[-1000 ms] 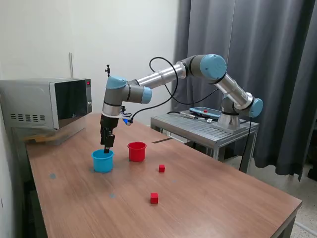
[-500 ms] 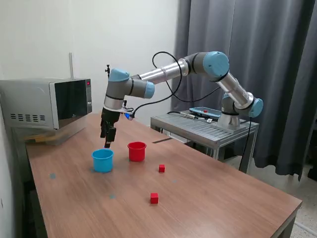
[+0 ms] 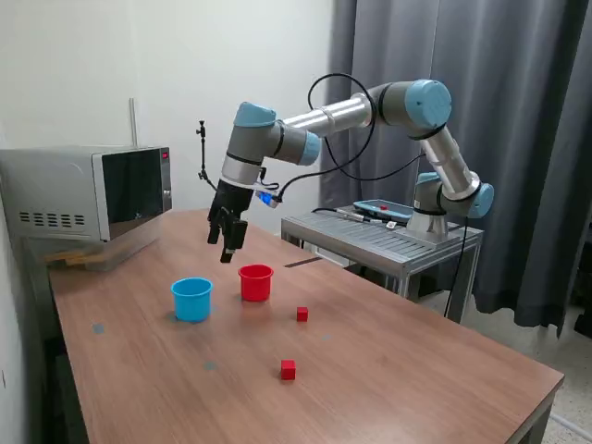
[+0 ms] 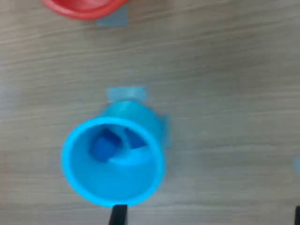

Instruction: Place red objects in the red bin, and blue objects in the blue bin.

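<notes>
- Two fingertips of the gripper point(image 3: 227, 252) point down, in the air above the table; fingers look spread with a gap between them and hold nothing.
- In the wrist view only two dark finger tips show at the frame edge, one point(image 4: 118, 214) just beside the blue cup's rim, the other at the far corner, well apart.
- Gripper hangs above the table between the two cups, a bit behind them in the exterior view, touching neither.
- Light blue cup point(image 3: 191, 299) stands upright on the table, on the exterior view's left of the red cup point(image 3: 256, 282); near each other, not touching.
- Wrist view looks down into the blue cup point(image 4: 113, 161): dark blue cubes point(image 4: 104, 145) lie at the bottom; blurred, looks like two side by side, count not certain.
- Red cup upright; only a slice of its rim point(image 4: 84, 6) shows in the wrist view, inside not visible.
- Red cube point(image 3: 302, 314) lies on the table to the exterior view's right of the red cup, near it.
- Second red cube point(image 3: 288, 370) lies closer to the camera, apart from the first.
- Wooden table point(image 3: 416, 370); microwave point(image 3: 88, 190) at its far corner on the exterior view's left.
</notes>
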Tool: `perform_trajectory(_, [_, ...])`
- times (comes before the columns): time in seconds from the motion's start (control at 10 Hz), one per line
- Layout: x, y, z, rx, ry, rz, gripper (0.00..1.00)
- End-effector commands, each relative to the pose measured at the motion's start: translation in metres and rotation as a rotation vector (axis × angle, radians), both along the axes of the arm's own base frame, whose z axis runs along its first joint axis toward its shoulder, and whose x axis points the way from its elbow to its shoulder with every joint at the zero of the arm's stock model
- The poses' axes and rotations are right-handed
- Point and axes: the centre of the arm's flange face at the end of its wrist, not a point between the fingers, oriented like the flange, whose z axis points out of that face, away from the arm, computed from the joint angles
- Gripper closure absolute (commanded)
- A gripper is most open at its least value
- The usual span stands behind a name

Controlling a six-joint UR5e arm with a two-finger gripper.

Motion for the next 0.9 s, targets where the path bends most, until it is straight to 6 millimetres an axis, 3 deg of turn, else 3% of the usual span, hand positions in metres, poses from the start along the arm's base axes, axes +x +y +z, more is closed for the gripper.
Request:
perform_trajectory(0.0, [0.009,-0.062,-0.002,-0.013,-0.008,0.056,0.0])
perform_trajectory(0.2, [0.016,-0.112,-0.004,-0.087,-0.008,0.113,0.0])
perform_trajectory(0.7, [0.028,-0.166,-0.01,-0.175,-0.017,0.114,0.0])
perform_trajectory(0.8, [0.031,-0.168,-0.014,-0.185,-0.025,0.097,0.0])
